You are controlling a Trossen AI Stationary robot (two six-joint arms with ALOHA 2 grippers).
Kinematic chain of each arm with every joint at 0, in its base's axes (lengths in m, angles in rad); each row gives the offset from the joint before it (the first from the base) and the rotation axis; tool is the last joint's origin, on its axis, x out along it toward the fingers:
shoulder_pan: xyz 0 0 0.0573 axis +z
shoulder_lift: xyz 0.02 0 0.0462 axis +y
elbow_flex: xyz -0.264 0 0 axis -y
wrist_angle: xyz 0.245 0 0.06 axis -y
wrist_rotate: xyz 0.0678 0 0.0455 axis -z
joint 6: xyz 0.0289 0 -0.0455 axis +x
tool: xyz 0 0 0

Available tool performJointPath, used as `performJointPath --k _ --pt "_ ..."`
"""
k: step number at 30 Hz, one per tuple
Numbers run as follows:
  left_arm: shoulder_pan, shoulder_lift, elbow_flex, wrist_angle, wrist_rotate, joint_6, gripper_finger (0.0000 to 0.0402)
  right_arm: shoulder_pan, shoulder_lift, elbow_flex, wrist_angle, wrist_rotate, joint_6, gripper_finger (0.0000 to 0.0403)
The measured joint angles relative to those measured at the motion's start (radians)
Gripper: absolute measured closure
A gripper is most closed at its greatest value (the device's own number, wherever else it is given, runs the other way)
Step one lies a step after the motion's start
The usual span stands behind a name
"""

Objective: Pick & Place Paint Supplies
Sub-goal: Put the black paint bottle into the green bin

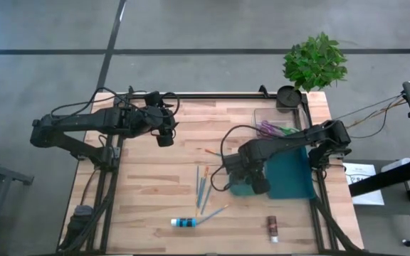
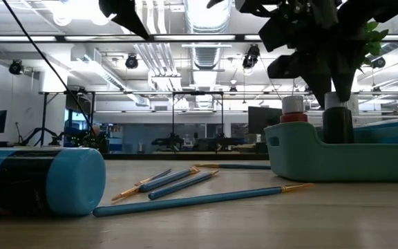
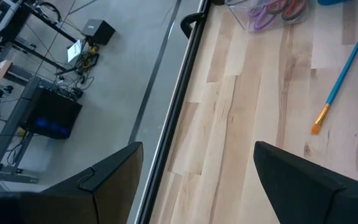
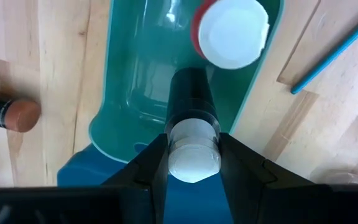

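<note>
- My right gripper (image 4: 193, 155) pinches a dark, white-capped paint tube (image 4: 191, 109) over the teal plastic tray (image 4: 120, 93).
- My left gripper (image 3: 197, 180) waits far left, fingers spread.

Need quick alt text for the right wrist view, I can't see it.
The right gripper holds a dark paint tube with a white cap upright over a teal tray. A red, white-capped tube stands inside; a brown tube lies on the wooden table.

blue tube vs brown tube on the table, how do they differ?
Colour: the blue tube is light blue with a black label; the brown tube is reddish brown. Pose: the blue tube lies crosswise along the front edge, the brown tube lies front to back. Neighbours: a paintbrush ends at the blue tube; the brown tube lies alone. Both lie flat, ungripped.
</note>
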Motion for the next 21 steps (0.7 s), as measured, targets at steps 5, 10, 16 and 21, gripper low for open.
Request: performJointPath --k 5,10,16,21 --pt "0.000 0.000 0.000 0.000 0.000 0.000 0.0089 0.000 0.000 -0.012 0.012 0.000 -0.005 0.0294" --pt "0.000 0.000 0.000 0.000 0.000 -0.007 0.0089 0.000 0.000 -0.014 0.017 0.000 -0.011 0.0294" --pt "0.000 0.000 0.000 0.000 0.000 -0.010 0.0089 0.000 0.000 -0.014 0.025 0.001 -0.016 0.0294" --pt "0.000 0.000 0.000 0.000 0.000 -0.010 0.0089 0.000 0.000 -0.014 0.030 0.009 -0.027 0.0294"
